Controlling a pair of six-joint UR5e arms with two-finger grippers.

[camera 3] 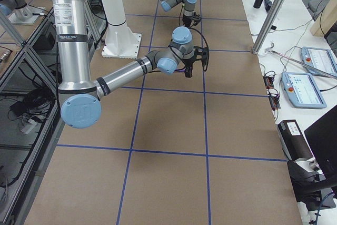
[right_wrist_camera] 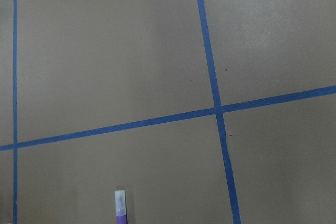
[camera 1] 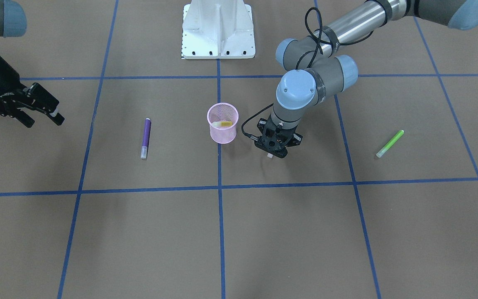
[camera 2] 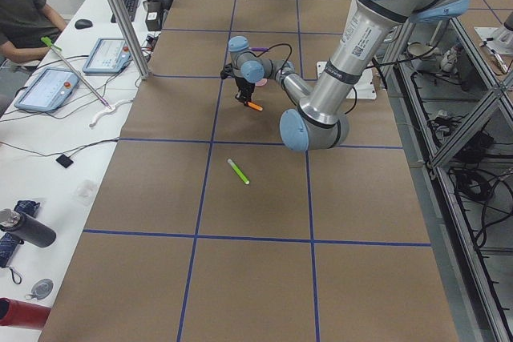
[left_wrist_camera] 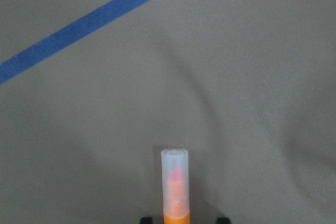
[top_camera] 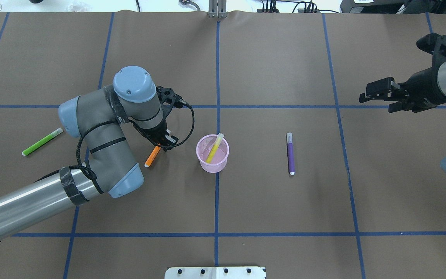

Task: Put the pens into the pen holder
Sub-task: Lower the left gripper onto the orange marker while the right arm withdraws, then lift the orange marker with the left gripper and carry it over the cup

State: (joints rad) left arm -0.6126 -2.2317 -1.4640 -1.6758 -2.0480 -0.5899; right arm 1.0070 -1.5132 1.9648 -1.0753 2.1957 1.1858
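My left gripper (top_camera: pixel 165 142) is closing on the orange pen (top_camera: pixel 152 157), which lies on the table just left of the pink mesh pen holder (top_camera: pixel 215 167). In the left wrist view the pen's pale cap (left_wrist_camera: pixel 175 182) lies on the table. A yellow pen (top_camera: pixel 214 148) leans inside the holder. The purple pen (top_camera: pixel 290 154) lies on the table right of the holder and shows at the bottom of the right wrist view (right_wrist_camera: pixel 120 208). The green pen (top_camera: pixel 42 142) lies far left, beyond my left arm. My right gripper (top_camera: pixel 376 101) is open and empty, high at the far right.
Brown table cover with a blue tape grid (top_camera: pixel 218 77). The white robot base plate (camera 1: pixel 218 31) stands at the robot's side of the table. My left arm's elbow (top_camera: pixel 107 155) hangs over the area between the green pen and the holder.
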